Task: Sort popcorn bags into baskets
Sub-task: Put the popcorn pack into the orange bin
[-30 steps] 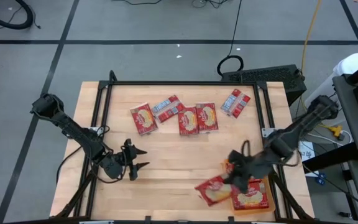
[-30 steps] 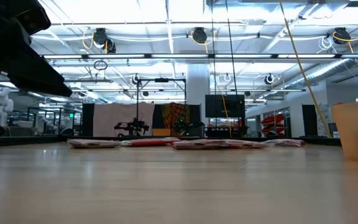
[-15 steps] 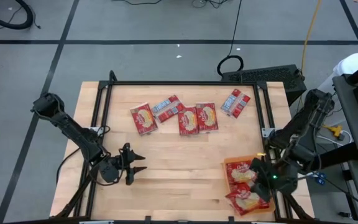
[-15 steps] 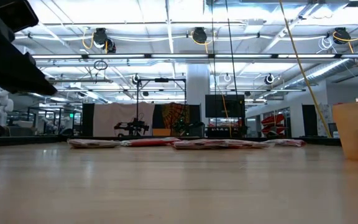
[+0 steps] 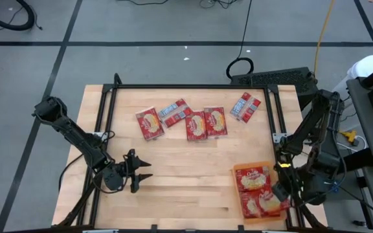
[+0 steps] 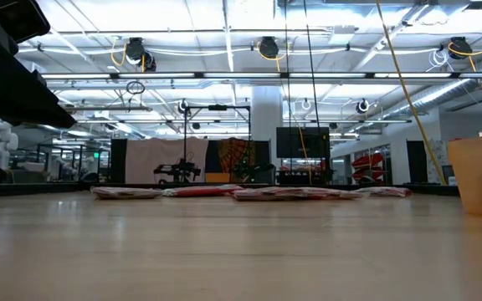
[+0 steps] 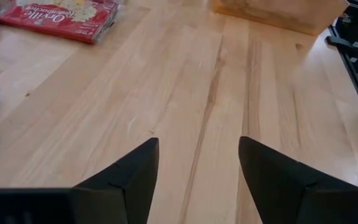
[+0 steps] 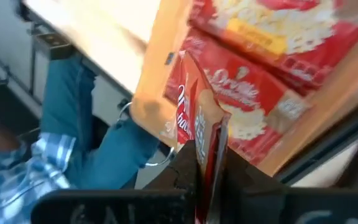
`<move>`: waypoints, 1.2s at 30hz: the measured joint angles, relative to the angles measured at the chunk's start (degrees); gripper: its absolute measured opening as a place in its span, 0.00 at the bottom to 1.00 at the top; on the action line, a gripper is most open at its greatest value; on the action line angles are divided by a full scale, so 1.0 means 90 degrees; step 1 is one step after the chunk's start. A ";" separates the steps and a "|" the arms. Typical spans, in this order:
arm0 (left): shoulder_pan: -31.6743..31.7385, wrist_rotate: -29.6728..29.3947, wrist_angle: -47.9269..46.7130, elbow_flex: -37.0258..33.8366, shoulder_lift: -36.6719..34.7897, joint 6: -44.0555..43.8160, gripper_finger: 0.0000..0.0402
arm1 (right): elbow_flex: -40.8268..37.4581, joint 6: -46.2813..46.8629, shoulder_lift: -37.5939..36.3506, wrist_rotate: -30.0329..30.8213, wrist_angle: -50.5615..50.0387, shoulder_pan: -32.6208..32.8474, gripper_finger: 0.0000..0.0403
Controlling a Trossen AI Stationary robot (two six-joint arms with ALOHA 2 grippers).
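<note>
The orange tray [image 5: 236, 171] sits at the table's near right corner, and in the low view its wall [image 6: 479, 174] stands at the right. One popcorn bag [image 5: 252, 177] lies flat in its far half. A second bag [image 5: 263, 204] is over its near half, with my right gripper [image 5: 281, 192] shut on it. Several more red bags [image 5: 196, 125] lie flat in a row across the far part of the table. My left gripper [image 5: 142, 176] hovers open near the table's near left, over bare wood [image 7: 197, 168]. My right gripper pinches the popcorn bag's edge [image 8: 205, 149] between its two fingers, coming from the table's right side at the tray's right wall. In the right wrist view the bag stands edge-on, tilted up out of the fingers. Its far part reaches over the tray [image 8: 157, 74].
A black frame rail [image 5: 193, 87] runs around the tabletop. A person in blue jeans and a plaid sleeve [image 8: 73, 130] stands beyond the table's edge by the tray. Bare wood [image 5: 186, 168] lies between the row of bags and the near edge.
My right gripper has moved toward the table's right edge and turned, carrying the popcorn bag from the wood left of the tray to over the tray's near half. The bag in the tray's far half, hidden before by the arm, now shows.
</note>
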 joint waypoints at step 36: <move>0.0005 -0.0068 -0.0002 -0.0005 0.0000 0.0168 0.50 | 0.0000 0.0000 0.1348 0.0302 0.0704 -0.0167 0.16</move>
